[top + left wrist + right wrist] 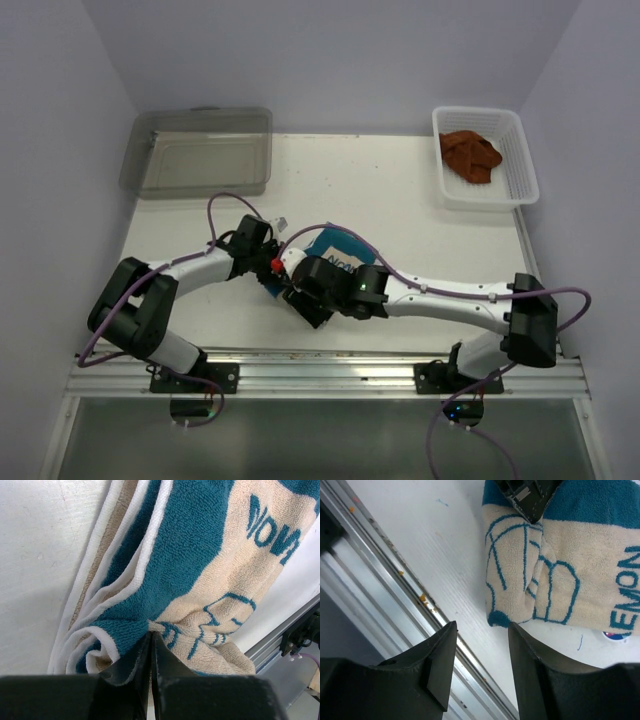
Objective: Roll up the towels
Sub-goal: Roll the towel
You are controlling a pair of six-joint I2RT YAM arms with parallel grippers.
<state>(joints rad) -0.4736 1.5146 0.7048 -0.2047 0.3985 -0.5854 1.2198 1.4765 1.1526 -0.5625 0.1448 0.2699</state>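
While both arms crowd the cream towel (335, 247) seen from above, the rust towel (470, 155) lies well apart from it in the white basket (524, 165). Left wrist: left gripper (151, 636) pinched almost closed, seemingly on that cream towel's folded blue edge. Right wrist: right gripper (481, 627) jaws apart, holding nothing, just beside the cream towel's corner, over bare table (420, 530).

A white table (390, 190), faintly speckled and marked, is enclosed on three sides by plain pale lavender walls (330, 60), which are lit evenly, with only soft shadows gathered in the corners. Along the table's near edge a silver aluminium rail (330, 365) is fixed, and small orange specks are seen in its groove in the right wrist view. Below the rail a dull grey-green panel (330, 440) is shown.
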